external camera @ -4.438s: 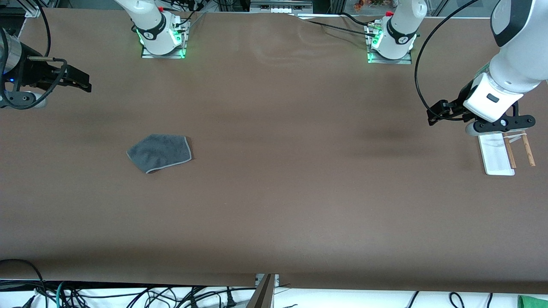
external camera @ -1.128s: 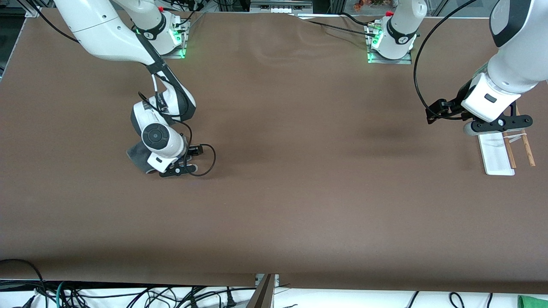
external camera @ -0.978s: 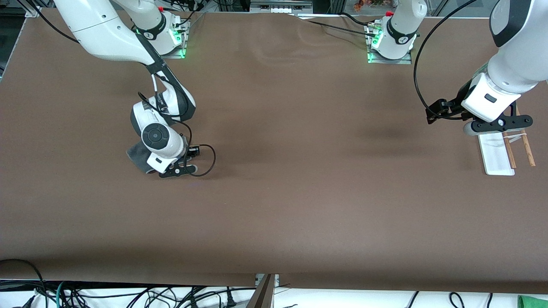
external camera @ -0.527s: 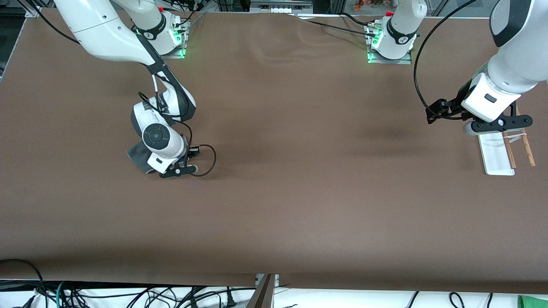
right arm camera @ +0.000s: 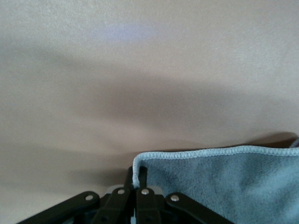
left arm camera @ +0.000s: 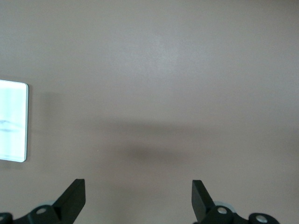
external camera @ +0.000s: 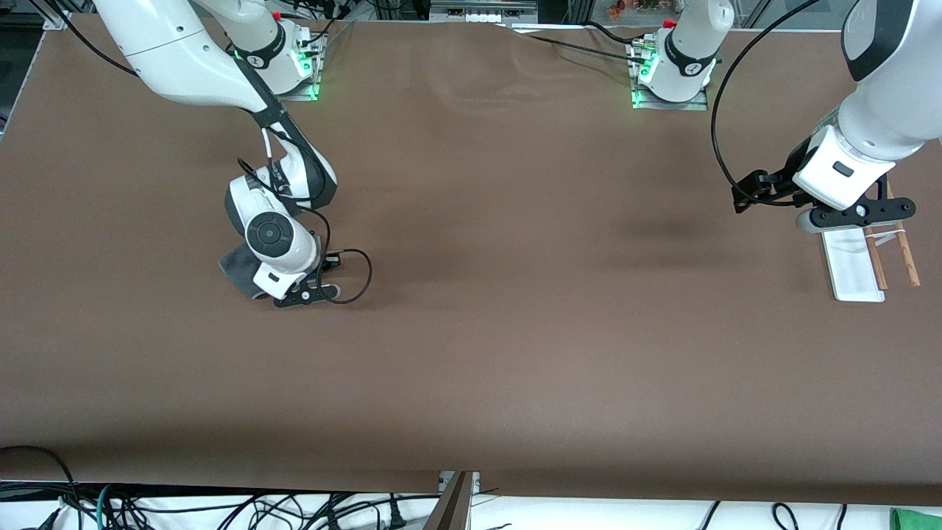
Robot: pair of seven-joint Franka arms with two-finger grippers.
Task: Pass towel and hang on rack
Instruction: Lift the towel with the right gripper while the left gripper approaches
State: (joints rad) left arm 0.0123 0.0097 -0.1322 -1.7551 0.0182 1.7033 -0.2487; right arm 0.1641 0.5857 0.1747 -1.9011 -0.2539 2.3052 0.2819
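The dark grey towel (external camera: 234, 265) lies flat on the table toward the right arm's end, mostly hidden under the right hand. My right gripper (external camera: 283, 287) is down on it. In the right wrist view the right gripper (right arm camera: 138, 175) is shut on the towel (right arm camera: 219, 182), pinching a corner of its light stitched border. The rack (external camera: 854, 269) stands at the left arm's end, with a white base and two brown rods (external camera: 909, 258). My left gripper (external camera: 857, 215) hangs over the rack's farther end. In the left wrist view the left gripper (left arm camera: 138, 198) is open and holds nothing, with the rack's base (left arm camera: 11, 121) at the edge.
A brown cloth covers the table (external camera: 515, 331). The arms' bases (external camera: 280, 66) stand along its farthest edge. Cables (external camera: 221, 508) hang below the nearest edge.
My right gripper has closed on the towel's corner during the last second. Earlier the right arm came in from the table's end and down onto the towel. The left arm waits unmoved.
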